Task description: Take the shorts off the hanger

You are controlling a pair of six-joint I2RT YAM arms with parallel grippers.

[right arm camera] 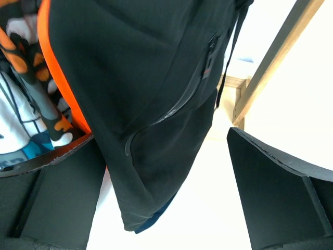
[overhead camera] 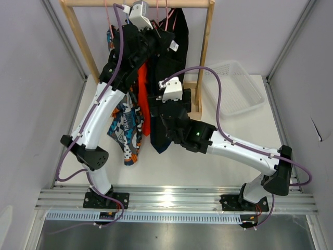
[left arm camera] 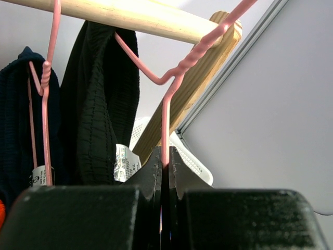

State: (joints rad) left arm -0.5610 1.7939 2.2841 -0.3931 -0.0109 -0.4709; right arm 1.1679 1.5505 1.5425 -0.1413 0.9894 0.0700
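Several pairs of shorts hang on pink wire hangers from a wooden rail (overhead camera: 156,3): black shorts (overhead camera: 174,54), orange shorts (overhead camera: 143,99), graphic-print shorts (overhead camera: 127,130). My left gripper (overhead camera: 150,25) is up at the rail, shut on the neck of a pink hanger (left arm camera: 165,125) just below its twist. Black shorts (left arm camera: 99,109) and navy shorts (left arm camera: 15,109) hang beside it. My right gripper (overhead camera: 165,107) is open, its jaws wide apart on either side of the middle of the black shorts (right arm camera: 156,104). Orange shorts (right arm camera: 54,57) and graphic-print shorts (right arm camera: 21,109) lie at its left finger (right arm camera: 57,192).
The rack's right wooden post (overhead camera: 206,57) stands just right of the shorts and shows in the right wrist view (right arm camera: 270,62). A white plastic basket (overhead camera: 237,86) sits on the table at the back right. Grey walls close both sides.
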